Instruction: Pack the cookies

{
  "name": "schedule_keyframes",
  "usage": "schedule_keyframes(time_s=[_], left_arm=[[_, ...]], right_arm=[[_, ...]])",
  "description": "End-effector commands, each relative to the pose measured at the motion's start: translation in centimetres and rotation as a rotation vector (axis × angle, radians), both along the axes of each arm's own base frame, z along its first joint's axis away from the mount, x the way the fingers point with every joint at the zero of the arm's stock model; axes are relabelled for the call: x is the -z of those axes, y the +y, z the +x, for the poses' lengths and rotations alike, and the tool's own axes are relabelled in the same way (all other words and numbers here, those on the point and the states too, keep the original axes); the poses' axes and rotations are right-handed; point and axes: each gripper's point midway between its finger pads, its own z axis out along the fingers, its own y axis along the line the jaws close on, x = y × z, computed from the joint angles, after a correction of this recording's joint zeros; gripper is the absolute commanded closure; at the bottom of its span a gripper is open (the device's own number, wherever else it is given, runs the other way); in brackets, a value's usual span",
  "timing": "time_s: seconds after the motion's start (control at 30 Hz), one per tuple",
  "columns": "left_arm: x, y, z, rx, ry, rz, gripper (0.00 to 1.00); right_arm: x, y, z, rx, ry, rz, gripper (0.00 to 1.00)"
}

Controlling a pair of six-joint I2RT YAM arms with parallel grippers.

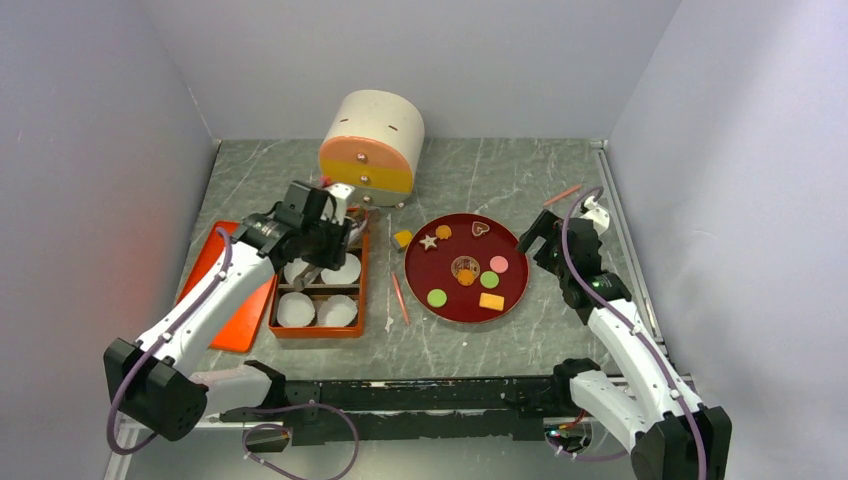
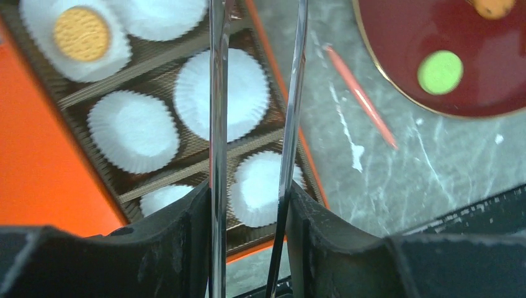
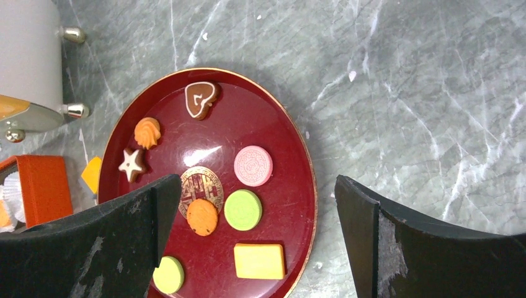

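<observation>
Several cookies lie on a dark red plate (image 1: 515, 290): a star (image 3: 132, 162), a heart (image 3: 201, 99), an orange swirl (image 3: 147, 132), a pink round (image 3: 253, 166), an orange round (image 3: 202, 216), two green rounds (image 3: 242, 210) and a yellow rectangle (image 3: 259, 261). One tan round cookie (image 2: 81, 33) sits in a liner in the orange box (image 1: 362, 290). My left gripper (image 1: 333, 235) is partly open, holding metal tongs (image 2: 217, 93) above the box, and it also shows in the left wrist view (image 2: 249, 194). My right gripper (image 1: 535, 235) is open and empty at the plate's right edge, and it also shows in the right wrist view (image 3: 257, 186).
The orange box holds several white paper liners (image 2: 214, 93). Its orange lid (image 1: 235, 300) lies to the left. A round cream and orange drawer box (image 1: 372, 145) stands behind. A yellow piece (image 1: 402, 239) and a pink stick (image 1: 400, 298) lie between box and plate. Another pink stick (image 1: 563, 194) lies at the back right.
</observation>
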Motion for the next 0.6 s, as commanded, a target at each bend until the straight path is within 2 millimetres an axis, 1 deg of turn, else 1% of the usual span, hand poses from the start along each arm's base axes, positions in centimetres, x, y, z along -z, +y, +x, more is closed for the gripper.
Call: schedule_keyframes(time_s=[0.0,0.2,0.3,0.37,0.57], left_arm=[[-1.9,-3.8,-1.1,0.15,-0.036,-0.036,0.53],[-1.4,-7.6,-3.7,0.262,0.001,-0.005,0.53],[-1.2,-9.1,-5.0,0.309,0.023,-0.003,0.52],[-0.9,-9.5,-5.4,0.316,0.025,0.024,0.52],[0.2,-10.7,-7.5,0.362,0.055,0.11,0.52]], right_arm=[[-2.6,-0.7,0.4,0.032,-0.069,-0.021,0.0],[-2.6,-1.1,0.1,0.048,-0.066,-0.023,0.0],[-2.6,-1.1,-0.1,0.05,-0.067,-0.021,0.0],[-2.5,-1.1,-0.2,0.052,-0.068,-0.017,0.0],[-2.0,-1.0,-0.3,0.049,-0.057,-0.008,0.0]])
